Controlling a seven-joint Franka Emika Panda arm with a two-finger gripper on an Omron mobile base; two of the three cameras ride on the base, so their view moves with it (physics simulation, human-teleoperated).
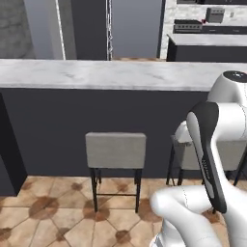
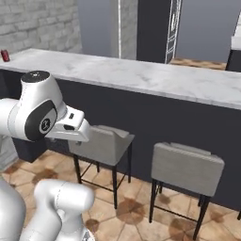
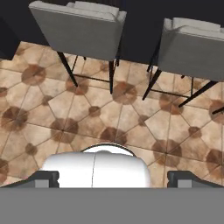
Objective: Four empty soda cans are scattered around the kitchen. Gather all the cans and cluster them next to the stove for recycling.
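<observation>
**Ana:** Hand [image 3: 112,178] first: we see its two dark finger tips [image 3: 43,178] standing far apart at the bottom of the hand view, nothing between them, and it looks down at the brown tile floor [image 3: 87,118].

**Ben:** Agreed, wide apart and empty. Below the hand we have two grey stools on thin black legs, the left stool [image 3: 76,28] and the right stool [image 3: 192,43], side by side and pushed up against the dark front of the island.

**Ana:** From the right base view we pick up a soda can [image 2: 5,55], red, standing upright at the far left end of the long white marble surface [image 2: 141,75]. It is well apart from the arm [image 2: 37,110], which is folded up on our side of the island.

**Ben:** And the stove [image 1: 188,26]? In the left base view we make out a black range with a grated top, far back at the upper right, beyond the island. A small grey box [image 1: 214,15] sits just to the right of it; we cannot tell what that is.

**Ana:** Between can and stove, we have the whole island.
</observation>
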